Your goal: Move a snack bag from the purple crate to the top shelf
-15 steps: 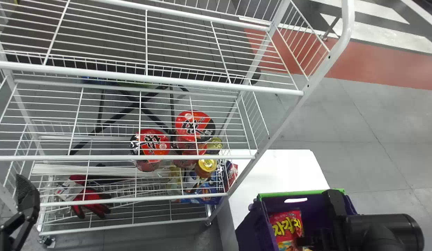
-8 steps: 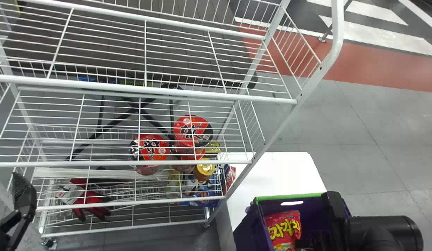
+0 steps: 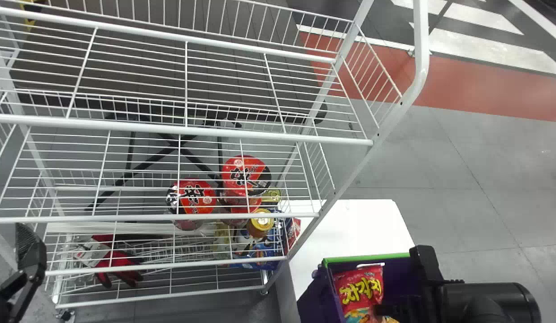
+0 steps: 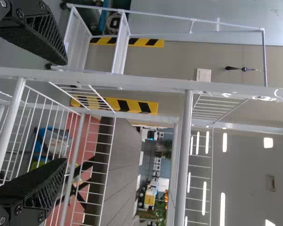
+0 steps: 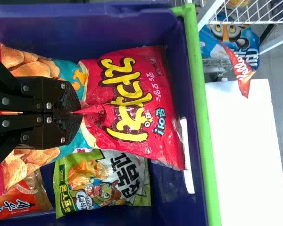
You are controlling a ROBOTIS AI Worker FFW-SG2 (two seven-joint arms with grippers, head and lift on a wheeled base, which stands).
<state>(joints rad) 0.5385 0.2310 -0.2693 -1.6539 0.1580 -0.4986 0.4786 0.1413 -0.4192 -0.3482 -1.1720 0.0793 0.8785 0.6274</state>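
Observation:
My right gripper (image 3: 382, 310) reaches down into the purple crate (image 3: 397, 271) at the lower right of the head view. In the right wrist view my right gripper (image 5: 78, 112) is shut on the red snack bag (image 5: 127, 92), pinching its crumpled middle; the fingers cover part of it. The bag's upper end leans near the crate's green-edged wall. The wire rack's top shelf (image 3: 260, 135) spans the upper head view. My left gripper (image 3: 30, 253) stays at the rack's left side; in the left wrist view the left gripper (image 4: 66, 111) stands open, holding nothing.
A green snack bag (image 5: 101, 183) and an orange bag (image 5: 21, 197) lie in the crate. A white table (image 3: 358, 229) stands beside it. Lower shelves hold red noodle cups (image 3: 245, 175), a yellow-lidded jar (image 3: 260, 223) and red gloves (image 3: 119, 267). The rack's right post (image 3: 349, 175) slants between crate and shelf.
The red bag, held by the right gripper, has risen slightly against the crate's far wall. Rack and crate have shifted a little downward in the head view, their right parts also leftward.

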